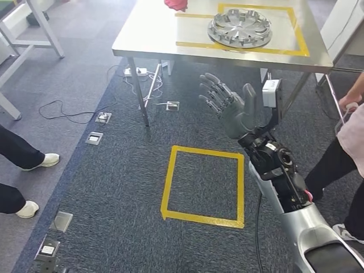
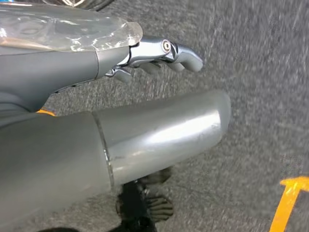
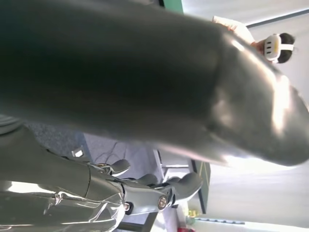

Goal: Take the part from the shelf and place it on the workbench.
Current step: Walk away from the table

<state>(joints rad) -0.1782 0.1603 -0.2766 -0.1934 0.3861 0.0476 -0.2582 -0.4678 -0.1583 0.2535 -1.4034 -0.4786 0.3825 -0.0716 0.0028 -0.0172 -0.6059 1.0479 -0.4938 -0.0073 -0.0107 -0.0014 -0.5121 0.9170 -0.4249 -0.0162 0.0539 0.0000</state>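
Fingers [image 1: 213, 94] of the right hand [image 1: 230, 105] spread, holding nothing; the round part [image 1: 240, 27] lies flat on the workbench [image 1: 145, 31].

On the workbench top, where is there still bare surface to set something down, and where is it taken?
The workbench is bare across its left half, from the left edge up to the yellow tape rectangle. Inside the tape the silver wheel cover takes the left and middle part. A red object sits at the far edge. The right hand is raised, holding nothing.
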